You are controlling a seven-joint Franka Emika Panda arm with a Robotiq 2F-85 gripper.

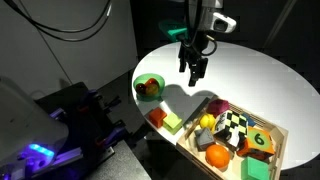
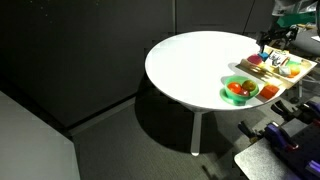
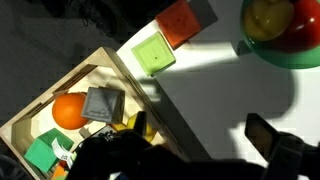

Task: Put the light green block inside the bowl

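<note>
The light green block point(image 1: 173, 123) lies on the white table next to an orange cube point(image 1: 157, 117), close to the table's edge. In the wrist view the light green block point(image 3: 154, 52) sits just outside the tray's corner. The green bowl point(image 1: 149, 86) stands beside them and holds red and yellow pieces; it also shows in the wrist view point(image 3: 262, 47) and in an exterior view point(image 2: 240, 97). My gripper point(image 1: 193, 70) hangs open and empty above the table, higher than the block and further in from the edge. In the wrist view my gripper point(image 3: 190, 150) shows only dark fingers.
A shallow wooden tray point(image 1: 281, 138) with an orange ball, a grey block, a darker green block and other toys stands next to the cubes; it also shows in the wrist view point(image 3: 122, 66). The round table's edge point(image 1: 140, 70) is near the bowl.
</note>
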